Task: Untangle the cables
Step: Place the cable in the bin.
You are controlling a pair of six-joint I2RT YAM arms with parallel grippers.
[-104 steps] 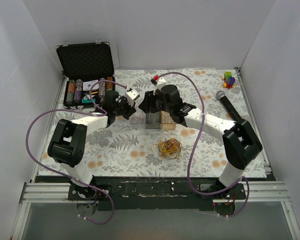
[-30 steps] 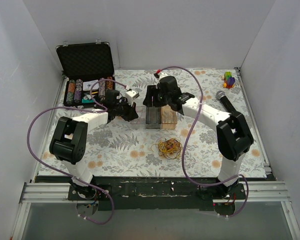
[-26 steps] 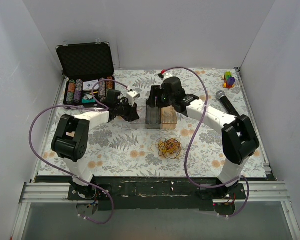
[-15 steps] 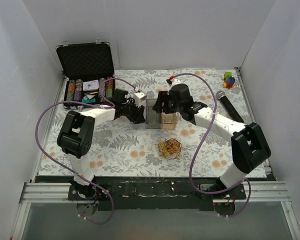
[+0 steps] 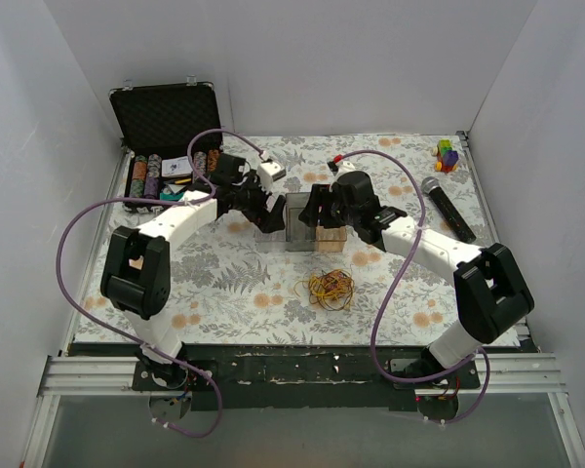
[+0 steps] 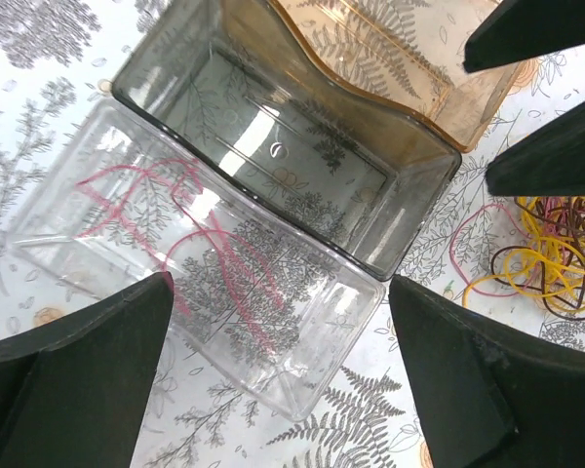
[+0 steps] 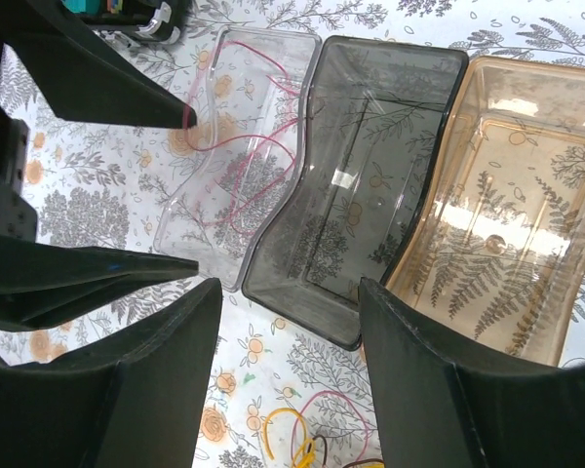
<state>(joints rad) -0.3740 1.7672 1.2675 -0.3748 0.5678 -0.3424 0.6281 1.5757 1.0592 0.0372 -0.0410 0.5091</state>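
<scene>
The cables (image 5: 330,287) lie as a small yellow, orange and dark tangle on the floral cloth in front of three bins. A pink wire (image 6: 236,261) rests alone inside the clear bin (image 6: 302,375), which the right wrist view also shows (image 7: 180,210). My left gripper (image 5: 270,209) hangs above that bin, open and empty (image 6: 278,390). Beside it my right gripper (image 5: 307,207) hovers over the front of the dark grey bin (image 7: 370,185), open with nothing in it (image 7: 288,390). The tangle (image 6: 556,253) shows at the right edge of the left wrist view and along the bottom of the right wrist view (image 7: 312,439).
An amber bin (image 5: 331,232) stands right of the grey one. An open case of poker chips (image 5: 168,174) sits at the back left, a microphone (image 5: 447,205) at the right, a coloured toy (image 5: 448,154) in the back right corner. White walls close three sides.
My left gripper has gone from shut to wide open and swung right over the clear bin, where the pink wire now lies. My right gripper has moved mostly right, and lower.
</scene>
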